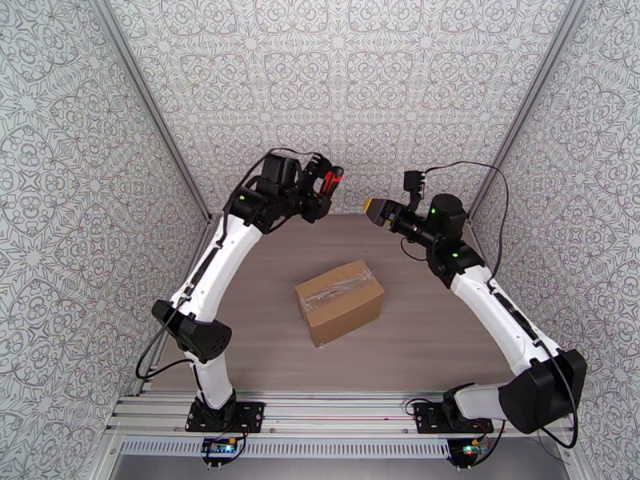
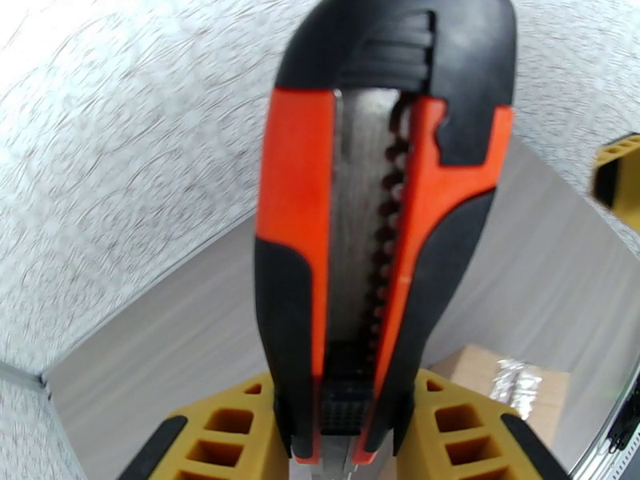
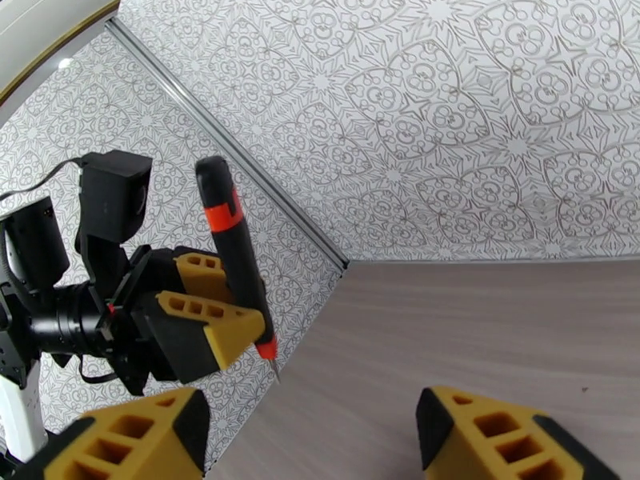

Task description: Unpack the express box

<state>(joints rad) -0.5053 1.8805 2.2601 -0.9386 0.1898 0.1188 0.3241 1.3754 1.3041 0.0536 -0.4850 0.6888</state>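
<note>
One utility knife (image 2: 376, 194) clamped in left gripper (image 2: 344, 442); express box (image 1: 339, 302) closed.

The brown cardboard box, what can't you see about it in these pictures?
- Its inside: top view, the shut, taped flaps of the brown cardboard box cover it.
- Most of it: left wrist view, the red-and-black plastic utility knife and the yellow fingers of the left pincer stand in front.

Small rectangular brown corrugated cardboard box (image 1: 339, 302): seam streaked by clear glossy tape (image 1: 333, 291). Plastic utility knife (image 2: 376, 234): orange-red panels set in black. Left gripper fingers (image 2: 464, 426), right gripper fingers (image 3: 496, 430): yellow, tipped black. Walls (image 1: 344, 82): white, printed with grey ornamental tiles. Tabletop (image 1: 432, 330): grey-brown woodgrain.
</note>
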